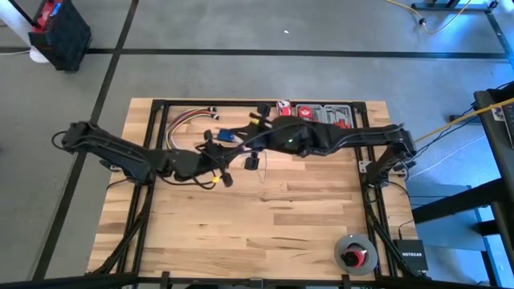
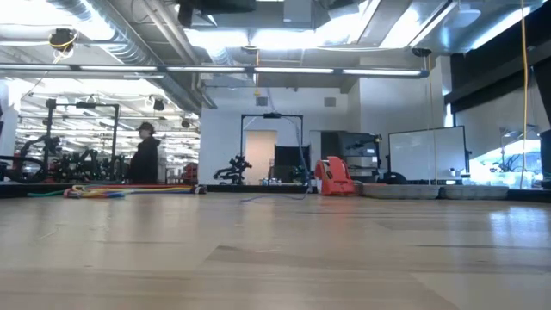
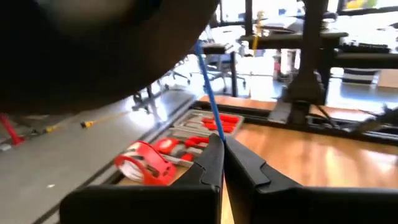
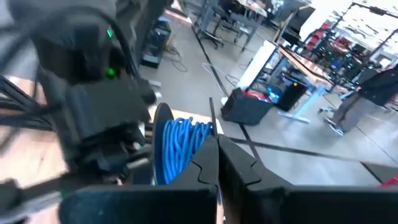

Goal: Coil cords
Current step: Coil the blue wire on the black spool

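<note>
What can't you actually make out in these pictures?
- High view: the thin cord between the arms, too thin to follow.
- Left wrist view: where the cord ends, hidden by the blurred arm.
- Right wrist view: the blue coil's lower part, behind the right pincer.

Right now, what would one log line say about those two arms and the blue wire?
left gripper: shut on cord | right gripper: shut on blue coil's spool | both mid-table, far side | coiling under way
</note>
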Robot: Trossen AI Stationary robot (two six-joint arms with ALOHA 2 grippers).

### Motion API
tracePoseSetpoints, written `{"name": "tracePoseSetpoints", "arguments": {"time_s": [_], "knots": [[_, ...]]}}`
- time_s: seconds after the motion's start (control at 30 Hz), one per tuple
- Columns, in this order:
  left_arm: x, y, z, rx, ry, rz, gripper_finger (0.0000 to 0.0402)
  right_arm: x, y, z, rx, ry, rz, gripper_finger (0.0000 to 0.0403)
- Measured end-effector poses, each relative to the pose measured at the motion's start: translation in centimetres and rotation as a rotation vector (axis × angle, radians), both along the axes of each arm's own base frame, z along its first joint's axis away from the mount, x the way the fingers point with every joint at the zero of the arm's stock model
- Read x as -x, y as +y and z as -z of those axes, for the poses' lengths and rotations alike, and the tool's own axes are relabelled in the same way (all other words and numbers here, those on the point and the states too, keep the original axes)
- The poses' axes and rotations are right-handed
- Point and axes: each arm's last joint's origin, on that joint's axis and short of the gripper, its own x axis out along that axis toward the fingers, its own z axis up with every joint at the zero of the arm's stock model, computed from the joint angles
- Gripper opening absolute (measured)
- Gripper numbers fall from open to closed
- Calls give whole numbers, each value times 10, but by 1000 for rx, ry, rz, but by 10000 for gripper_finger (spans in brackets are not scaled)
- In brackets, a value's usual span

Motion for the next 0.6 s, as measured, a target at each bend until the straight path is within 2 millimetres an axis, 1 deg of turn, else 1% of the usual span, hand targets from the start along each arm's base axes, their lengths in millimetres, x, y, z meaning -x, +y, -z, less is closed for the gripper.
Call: {"name": "tracePoseSetpoints", "arguments": {"time_s": [0.2,0.3,0.37,0.5,0.6], "knots": [[-17,1,11,-20,-8,-15,0,28,-2,-30,-12,-86,-25,0],[-21,2,19,-33,27,-16,0,42,-3,-45,-15,-131,-25,0],[-24,1,23,-33,32,-16,0,49,-4,-56,-16,-166,-26,0],[-26,2,25,-34,38,-17,0,64,-5,-86,-1,-248,-27,0],[-26,2,27,-37,47,-17,0,77,-6,-105,3,-275,-27,0]]}}
